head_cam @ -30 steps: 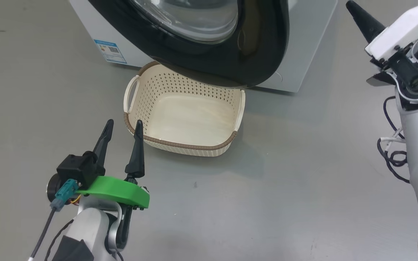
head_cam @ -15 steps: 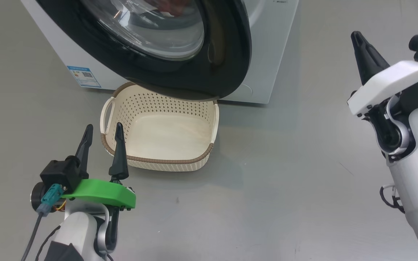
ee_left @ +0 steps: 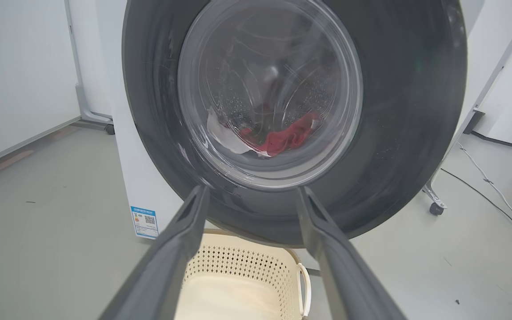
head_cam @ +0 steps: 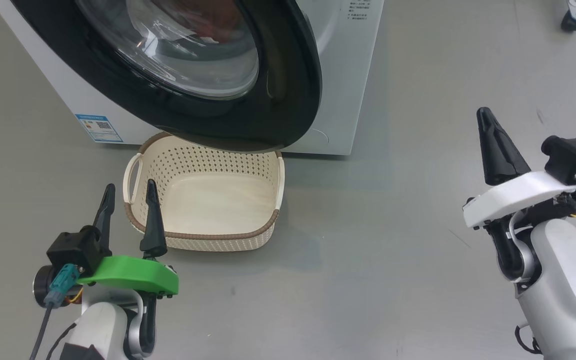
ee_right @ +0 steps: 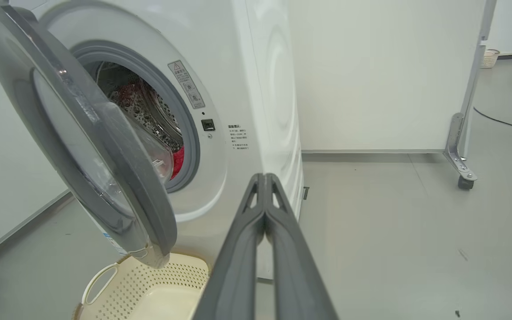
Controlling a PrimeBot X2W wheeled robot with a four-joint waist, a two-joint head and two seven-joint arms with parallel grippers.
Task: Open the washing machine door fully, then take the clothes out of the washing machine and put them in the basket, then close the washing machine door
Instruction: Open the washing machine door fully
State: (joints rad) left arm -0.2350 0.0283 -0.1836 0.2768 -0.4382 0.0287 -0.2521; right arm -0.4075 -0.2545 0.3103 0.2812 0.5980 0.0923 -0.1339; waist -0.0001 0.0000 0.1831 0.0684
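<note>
Much bare floor (head_cam: 408,200) right of the washing machine door (head_cam: 288,100)

White arms (head_cam: 565,280), black tapered jaws, green left bracket (head_cam: 128,275).

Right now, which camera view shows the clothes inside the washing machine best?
The left wrist view: the red and white clothes lie in plain sight through the washing machine door. The right wrist view catches a red sliver past the door's edge; the head view gives a dim reddish blur behind the glass.
</note>
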